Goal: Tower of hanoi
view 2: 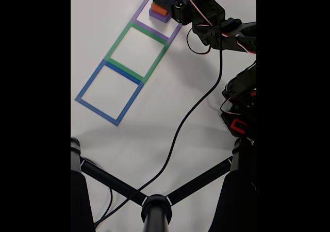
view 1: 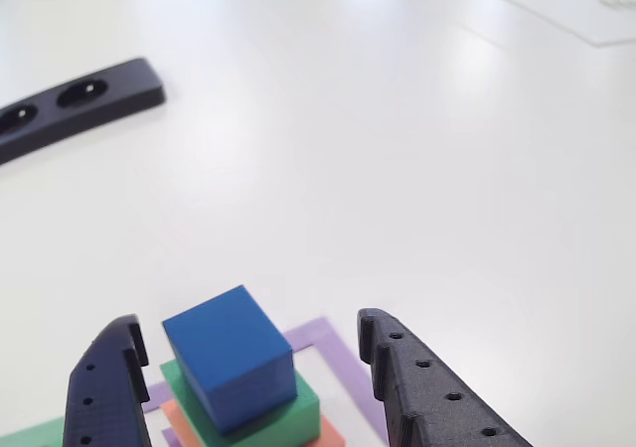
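Cube [view 1: 231,356] atop stacked blocks [view 1: 288,415]

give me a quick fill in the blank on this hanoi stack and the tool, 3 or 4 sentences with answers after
1. The blue cube sits directly on top of the ____ block.
2. In the other view, the tool has its fingers spread on either side of the blue cube, so it is ____.
3. In the fixed view, the stack stands inside the ____ tape outline.
4. The black bar on the table has round ____ in it.

Answers: green; open; purple; holes
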`<state>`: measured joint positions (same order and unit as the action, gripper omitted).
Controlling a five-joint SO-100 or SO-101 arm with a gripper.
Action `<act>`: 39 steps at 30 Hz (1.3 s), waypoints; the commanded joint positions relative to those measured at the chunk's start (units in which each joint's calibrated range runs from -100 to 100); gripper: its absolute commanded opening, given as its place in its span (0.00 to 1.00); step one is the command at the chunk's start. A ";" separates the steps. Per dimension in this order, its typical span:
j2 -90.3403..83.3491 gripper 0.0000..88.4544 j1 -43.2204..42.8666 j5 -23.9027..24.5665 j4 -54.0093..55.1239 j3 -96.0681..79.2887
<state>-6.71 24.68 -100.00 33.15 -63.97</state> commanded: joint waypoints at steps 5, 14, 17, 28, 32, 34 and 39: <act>-0.82 0.19 -1.85 0.00 1.54 1.77; 0.62 0.18 -2.08 0.00 1.70 1.77; 1.02 0.17 -2.08 0.00 2.18 1.50; 1.02 0.13 -2.84 0.00 2.91 1.50; 1.02 0.11 -2.99 0.00 3.16 1.50; 1.02 0.10 -2.99 0.00 3.16 1.50; 0.94 0.06 -2.91 0.00 3.24 1.41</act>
<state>-4.85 22.23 -100.00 34.99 -63.97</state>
